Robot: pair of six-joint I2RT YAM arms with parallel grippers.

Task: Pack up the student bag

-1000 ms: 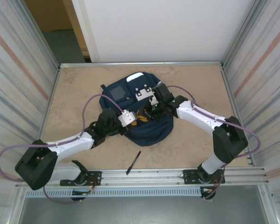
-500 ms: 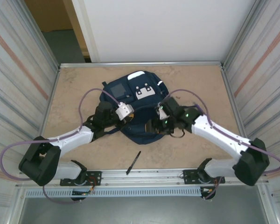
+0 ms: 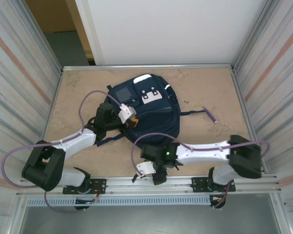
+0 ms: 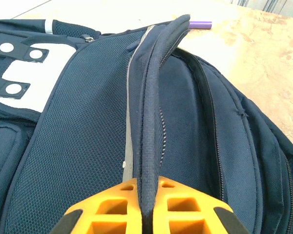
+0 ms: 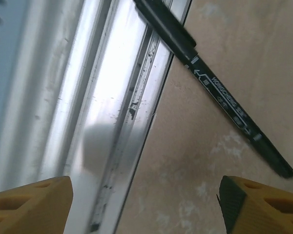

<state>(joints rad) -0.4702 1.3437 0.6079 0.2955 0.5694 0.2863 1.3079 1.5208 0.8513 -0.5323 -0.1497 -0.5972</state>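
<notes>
1. Near edge: The right gripper [image 5: 146,202] hangs low over the near edge of the table [image 3: 78,92]. Its orange fingers [image 5: 34,197] stand wide apart and hold nothing. A black pen [image 5: 212,83] lies slantwise ahead of them and is not touched. One end of the pen rests over the aluminium rail [image 5: 112,97], the other on the tabletop.

2. Centre: The student bag [image 3: 154,119], a navy backpack, lies flat on the middle of the table with its white patches toward the far edge. The left gripper [image 4: 145,187] is at the bag's left side. Its jaws are closed tight on a raised fold of navy fabric [image 4: 149,112] that runs beside a zipper [image 4: 210,112].

3. Far right: A purple marker [image 3: 210,114] lies on the table to the right of the bag, apart from it.
</notes>
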